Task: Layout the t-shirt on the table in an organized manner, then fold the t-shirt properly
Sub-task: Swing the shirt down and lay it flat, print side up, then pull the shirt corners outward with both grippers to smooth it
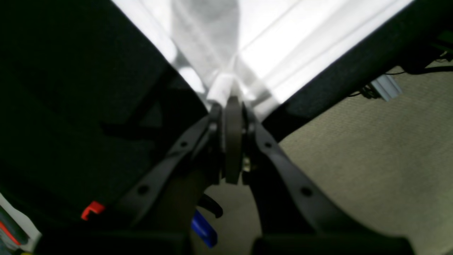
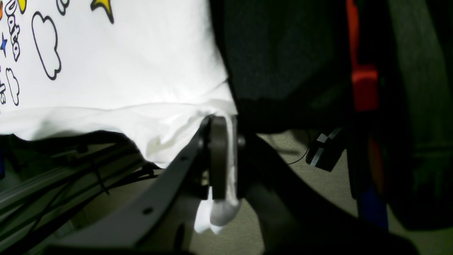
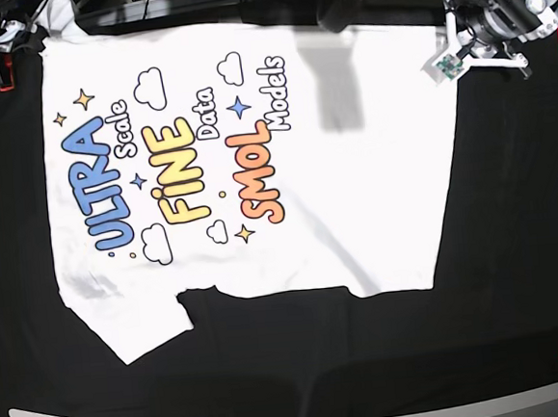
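Left pincer [image 1: 231, 106]: jaws together, clamped on a corner of the t-shirt [image 1: 283, 46]; white cloth fans away from the tips in taut folds.
Right pincer [image 2: 223, 124]: jaws together on a bunched white hem; a tuft of cloth pokes out below the tips.
T-shirt [image 3: 246, 163]: spread print side up on the desk [image 3: 514, 248], mostly flat, lettering in blue, yellow and orange with clouds and stars.
Position: its far edge is held up above the far side of the desk, the two arms at the far corners; one sleeve sticks out at the near left of the base view.
Desk: black cloth, slightly creased; red clip [image 1: 92, 209] and blue clip [image 1: 203, 230] at its edge.
Floor [image 1: 371, 148]: beige carpet past the desk edge.
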